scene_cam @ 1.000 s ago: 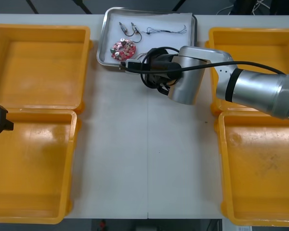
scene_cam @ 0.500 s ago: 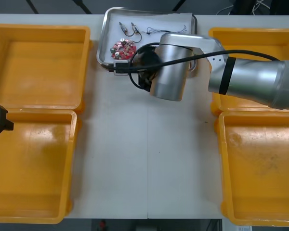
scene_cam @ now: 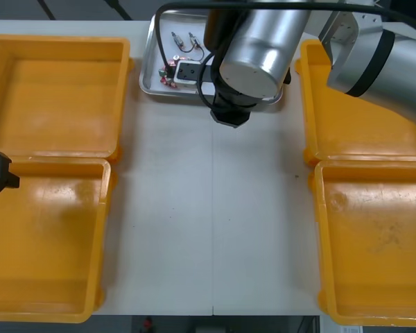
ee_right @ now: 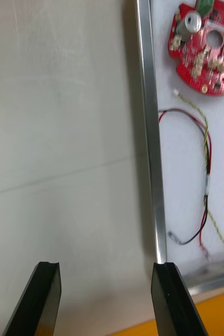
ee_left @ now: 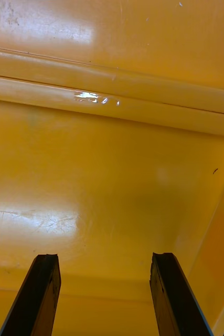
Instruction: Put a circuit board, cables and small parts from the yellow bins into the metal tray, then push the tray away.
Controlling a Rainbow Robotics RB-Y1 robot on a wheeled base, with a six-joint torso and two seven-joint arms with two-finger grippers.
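Hovering by metal tray (ee_right: 148, 131): spread right claw (ee_right: 105, 269).

I'm looking down on a pale counter (scene_cam: 215, 229) with a thin seam running along its middle from the near edge toward the far one. Four bins sit directly on it. The far-left yellow bin (scene_cam: 55, 97) and the near-left yellow bin (scene_cam: 45, 243) butt together down the left side. The far-right yellow bin (scene_cam: 317, 118) and the near-right yellow bin (scene_cam: 374, 243) do the same down the right. The metal tray (scene_cam: 146, 66) rests flat at the counter's far edge, between the two far bins, its left rim just beside the far-left bin's corner.
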